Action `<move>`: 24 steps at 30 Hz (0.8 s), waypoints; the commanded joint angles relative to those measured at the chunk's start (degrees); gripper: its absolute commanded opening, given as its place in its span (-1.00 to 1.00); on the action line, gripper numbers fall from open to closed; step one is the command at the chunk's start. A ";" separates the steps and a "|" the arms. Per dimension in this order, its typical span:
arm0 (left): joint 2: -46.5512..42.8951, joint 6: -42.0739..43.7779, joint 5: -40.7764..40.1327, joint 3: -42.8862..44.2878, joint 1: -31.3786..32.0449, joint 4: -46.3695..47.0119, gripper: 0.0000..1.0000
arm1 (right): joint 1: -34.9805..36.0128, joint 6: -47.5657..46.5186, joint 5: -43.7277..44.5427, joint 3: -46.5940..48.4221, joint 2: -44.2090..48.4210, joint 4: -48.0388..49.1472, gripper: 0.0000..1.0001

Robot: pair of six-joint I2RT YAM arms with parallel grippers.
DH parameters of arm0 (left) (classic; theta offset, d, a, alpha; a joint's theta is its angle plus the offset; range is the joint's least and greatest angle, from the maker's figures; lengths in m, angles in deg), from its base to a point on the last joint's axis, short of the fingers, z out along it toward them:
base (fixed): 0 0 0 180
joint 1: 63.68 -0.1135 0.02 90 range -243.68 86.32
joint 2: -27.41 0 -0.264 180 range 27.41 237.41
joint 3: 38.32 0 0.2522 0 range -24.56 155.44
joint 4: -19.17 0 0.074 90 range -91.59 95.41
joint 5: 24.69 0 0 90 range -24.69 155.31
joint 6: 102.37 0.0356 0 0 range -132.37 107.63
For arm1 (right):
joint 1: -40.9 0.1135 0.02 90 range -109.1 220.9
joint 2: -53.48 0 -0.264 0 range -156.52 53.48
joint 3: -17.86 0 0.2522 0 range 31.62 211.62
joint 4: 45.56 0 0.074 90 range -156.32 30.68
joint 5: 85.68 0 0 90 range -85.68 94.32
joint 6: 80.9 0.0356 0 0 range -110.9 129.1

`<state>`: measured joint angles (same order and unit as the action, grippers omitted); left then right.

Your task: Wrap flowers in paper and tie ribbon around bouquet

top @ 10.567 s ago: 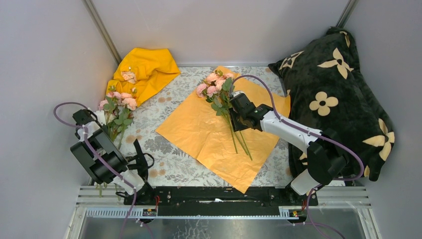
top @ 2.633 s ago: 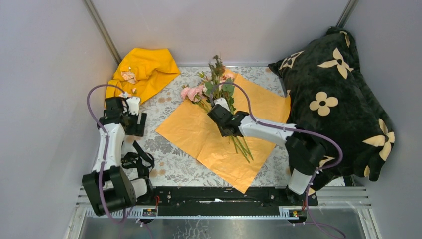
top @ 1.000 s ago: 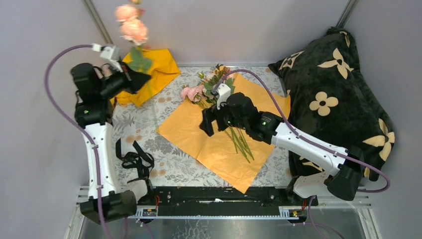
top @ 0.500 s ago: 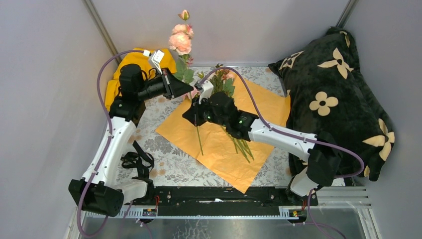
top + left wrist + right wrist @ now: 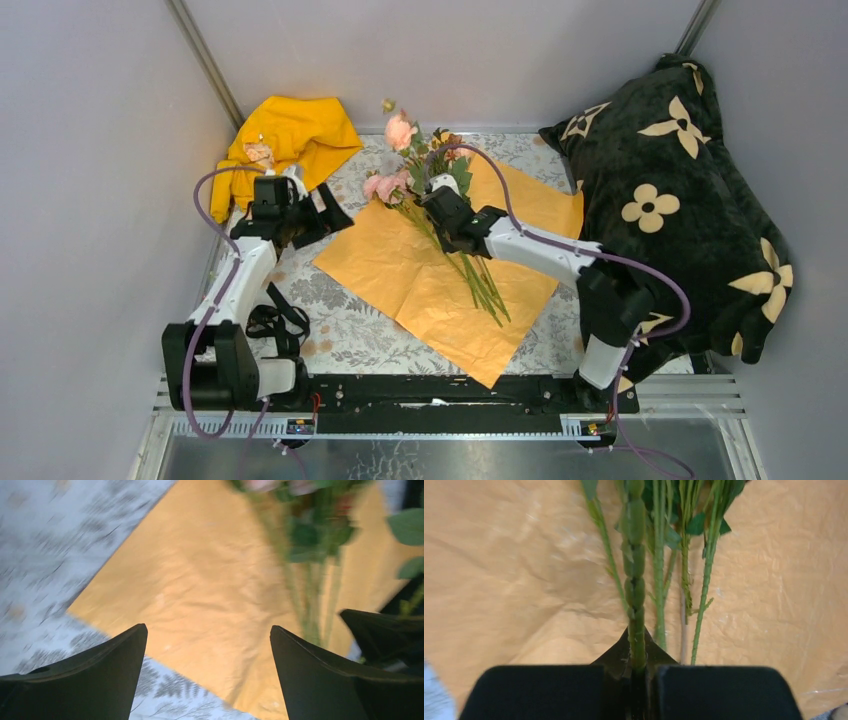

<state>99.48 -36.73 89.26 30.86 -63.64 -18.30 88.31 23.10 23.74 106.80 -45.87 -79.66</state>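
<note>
The orange paper (image 5: 420,280) lies spread on the patterned tablecloth. Several pink flowers (image 5: 385,186) rest on it, their stems (image 5: 485,290) running toward me. My right gripper (image 5: 447,216) is shut on one more flower's stem, whose rose (image 5: 400,131) sticks up past the paper's far edge. In the right wrist view that green stem (image 5: 636,580) runs straight into the shut gripper (image 5: 638,656), beside the lying stems (image 5: 704,585). My left gripper (image 5: 325,218) hangs open by the paper's left corner, with nothing between its fingers (image 5: 125,652). The black ribbon (image 5: 268,322) lies coiled at the near left.
A yellow cloth (image 5: 290,135) with a loose rose (image 5: 258,153) on it lies at the far left. A black pillow (image 5: 680,190) with cream flower shapes fills the right side. Grey walls close in left, right and behind.
My left gripper brought a rose over, let go of its stem, opened and drew back to the left. My right gripper shut on that stem.
</note>
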 commanded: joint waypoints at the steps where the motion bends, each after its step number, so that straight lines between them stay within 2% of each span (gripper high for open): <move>1: 0.38 -4.02 -12.10 -6.23 -2.05 2.16 0.97 | -1.43 -2.65 5.70 1.19 -4.81 -2.85 -0.96; 6: 1.80 -8.52 -13.71 -12.83 -2.03 6.41 0.97 | -2.96 -1.03 7.47 3.92 -9.93 -4.36 -0.36; 10: 4.93 -10.34 -16.38 -16.43 -2.05 8.77 0.97 | -3.36 -1.44 6.52 5.97 -10.48 -6.77 0.13; 14: 6.77 -10.88 -19.13 -18.07 -2.09 10.17 0.97 | -3.32 -1.76 1.56 4.68 -4.22 -7.83 0.32; 18: 12.80 -10.65 -19.45 -17.00 -2.07 10.32 0.97 | -4.71 0.00 1.04 -1.52 6.06 -7.47 0.45; 21: 17.04 -10.28 -18.56 -16.98 -2.10 12.25 0.97 | -9.13 2.70 2.15 -7.32 12.13 -8.21 0.48; 24: 20.78 -10.53 -14.01 -16.24 -2.06 13.21 0.97 | -17.06 4.55 0.21 -12.64 13.84 -7.98 0.48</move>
<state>113.05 -46.81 72.75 16.72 -65.65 -5.71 80.21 23.91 24.55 99.94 -34.79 -86.28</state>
